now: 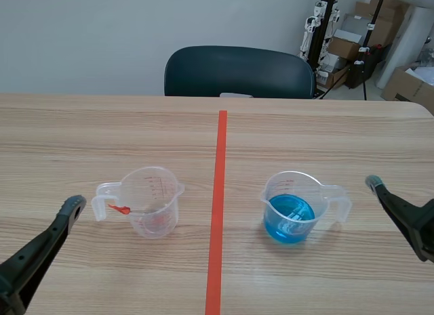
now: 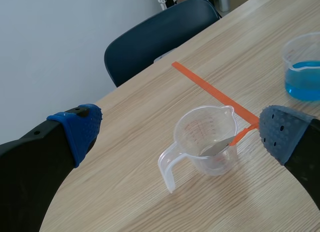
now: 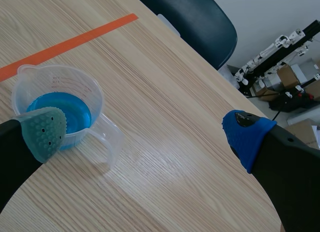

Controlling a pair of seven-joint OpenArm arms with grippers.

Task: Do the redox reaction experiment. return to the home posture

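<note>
A clear measuring cup (image 1: 150,201) stands left of the tape line, handle pointing left. A thin tool with a red end (image 1: 121,208) rests in it. A second clear cup (image 1: 293,208) holding blue liquid (image 1: 289,217) stands right of the line, handle pointing right. My left gripper (image 1: 71,208) is raised at the near left, short of the cup's handle. In the left wrist view the gripper (image 2: 177,133) is open, with the clear cup (image 2: 205,139) ahead of it and untouched. My right gripper (image 3: 146,134) is open, beside the blue cup (image 3: 57,105) and apart from it.
An orange-red tape line (image 1: 218,213) runs down the middle of the wooden table (image 1: 325,145). A dark chair (image 1: 237,72) stands at the far edge. Boxes and stands (image 1: 352,44) are behind the table at the right.
</note>
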